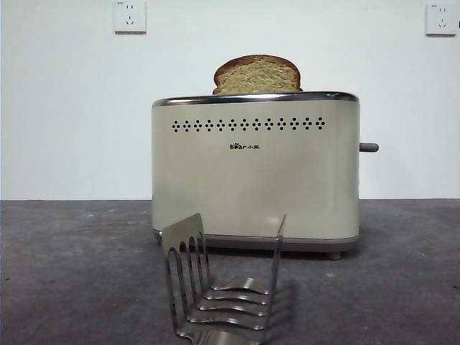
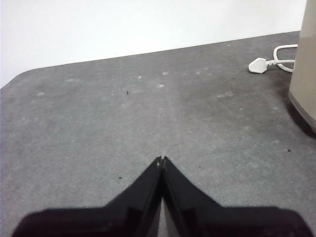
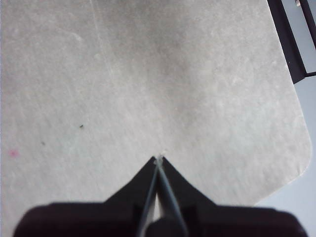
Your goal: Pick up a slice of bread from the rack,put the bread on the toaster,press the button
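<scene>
The slice of bread (image 1: 256,75) stands upright in the top of the cream toaster (image 1: 255,169), its rounded brown crust showing above the chrome rim. The grey button (image 1: 369,147) sticks out from the toaster's right narrow side. The steel rack (image 1: 219,284) stands with no bread in it on the table in front of the toaster. My left gripper (image 2: 161,159) is shut and holds nothing, above bare grey table, with the toaster's edge (image 2: 303,64) off to one side. My right gripper (image 3: 159,159) is shut and holds nothing, above bare table. Neither arm shows in the front view.
Two white wall sockets (image 1: 130,16) (image 1: 440,19) sit high on the wall. A white plug and cable (image 2: 269,61) lie on the table beside the toaster. The table's rounded edge (image 3: 296,163) and a black frame (image 3: 291,39) show in the right wrist view.
</scene>
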Controlling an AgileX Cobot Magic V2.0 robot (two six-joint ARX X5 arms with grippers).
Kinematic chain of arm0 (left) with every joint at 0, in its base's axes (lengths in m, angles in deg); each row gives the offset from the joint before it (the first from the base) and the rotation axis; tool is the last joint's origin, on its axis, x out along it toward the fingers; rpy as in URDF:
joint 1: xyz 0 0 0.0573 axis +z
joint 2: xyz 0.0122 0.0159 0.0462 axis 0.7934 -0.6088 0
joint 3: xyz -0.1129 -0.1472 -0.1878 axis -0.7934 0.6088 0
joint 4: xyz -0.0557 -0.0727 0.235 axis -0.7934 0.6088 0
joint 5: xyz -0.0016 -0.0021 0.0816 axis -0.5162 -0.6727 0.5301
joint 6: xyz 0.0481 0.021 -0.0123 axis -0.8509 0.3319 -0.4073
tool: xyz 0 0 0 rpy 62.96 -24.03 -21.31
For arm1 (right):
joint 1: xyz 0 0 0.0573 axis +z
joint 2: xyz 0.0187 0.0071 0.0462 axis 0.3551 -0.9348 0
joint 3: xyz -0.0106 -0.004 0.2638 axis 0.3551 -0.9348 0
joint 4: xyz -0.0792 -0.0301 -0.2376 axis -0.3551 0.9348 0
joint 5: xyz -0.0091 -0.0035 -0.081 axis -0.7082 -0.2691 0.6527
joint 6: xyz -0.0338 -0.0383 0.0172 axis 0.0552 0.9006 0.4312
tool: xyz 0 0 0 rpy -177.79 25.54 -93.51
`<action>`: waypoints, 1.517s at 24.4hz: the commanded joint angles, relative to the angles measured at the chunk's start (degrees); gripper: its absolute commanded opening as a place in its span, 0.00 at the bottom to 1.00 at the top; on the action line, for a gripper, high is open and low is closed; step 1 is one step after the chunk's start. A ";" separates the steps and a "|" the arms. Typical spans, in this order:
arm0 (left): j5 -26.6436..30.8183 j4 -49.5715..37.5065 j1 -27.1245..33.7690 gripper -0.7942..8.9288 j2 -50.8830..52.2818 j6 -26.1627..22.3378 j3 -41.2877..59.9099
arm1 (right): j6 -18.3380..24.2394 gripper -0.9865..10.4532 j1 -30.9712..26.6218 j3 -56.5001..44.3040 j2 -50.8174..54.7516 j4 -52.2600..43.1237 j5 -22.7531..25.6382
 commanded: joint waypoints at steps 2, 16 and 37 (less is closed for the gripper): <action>-0.24 -0.79 0.17 0.08 -0.07 2.51 0.63 | 0.26 0.09 0.02 -0.09 -0.11 -7.39 0.24; -0.24 -0.79 0.20 0.08 -3.37 2.49 0.63 | 0.26 0.09 -0.02 -0.17 0.39 -33.35 -0.26; -0.24 -0.79 0.20 0.08 -3.78 2.49 0.63 | 20.57 0.09 0.35 -65.68 56.70 -66.82 -10.91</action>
